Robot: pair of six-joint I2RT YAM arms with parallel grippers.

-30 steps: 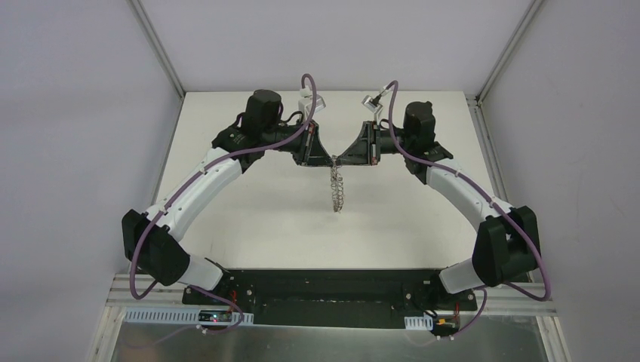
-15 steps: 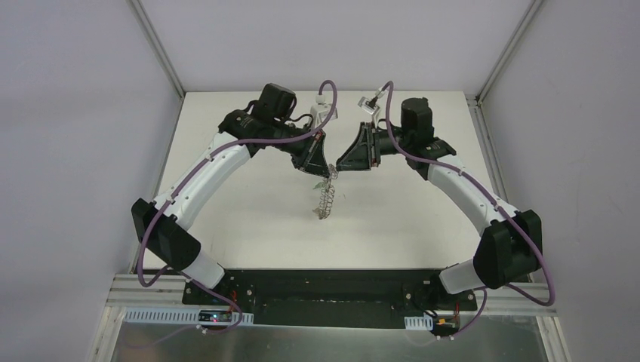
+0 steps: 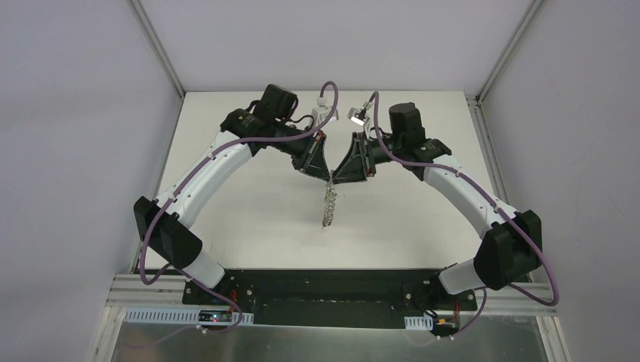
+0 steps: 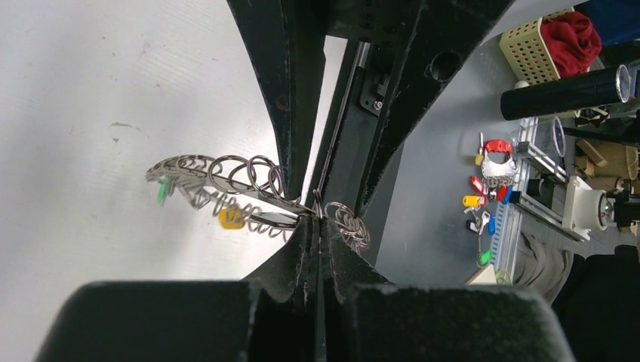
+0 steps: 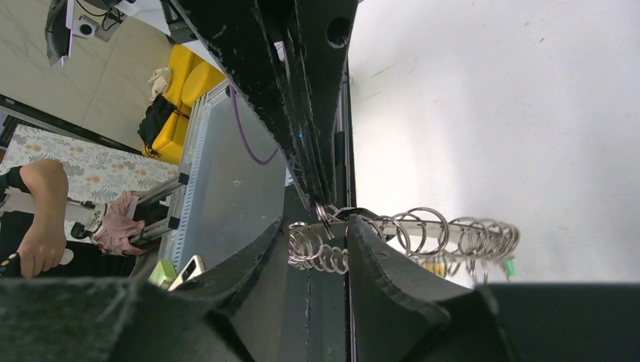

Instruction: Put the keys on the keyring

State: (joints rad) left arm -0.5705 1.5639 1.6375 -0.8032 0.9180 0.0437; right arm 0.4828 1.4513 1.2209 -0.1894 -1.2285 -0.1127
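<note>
Left gripper (image 4: 317, 228) clamped on keyring (image 3: 330, 202), which hangs below; right gripper (image 5: 315, 230) jaws apart around it. Only wrist views show yellow key (image 4: 230, 219) and green key (image 4: 162, 191).

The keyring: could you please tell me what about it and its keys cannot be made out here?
- Top external: the keyring hangs from the left gripper; its keys are too small to see.
- Black key: cannot be made out in top external; left wrist shows it, the green key and yellow-orange key among the rings.
- Right wrist: the right gripper stands open astride the rings; whether it touches them is unclear.
</note>
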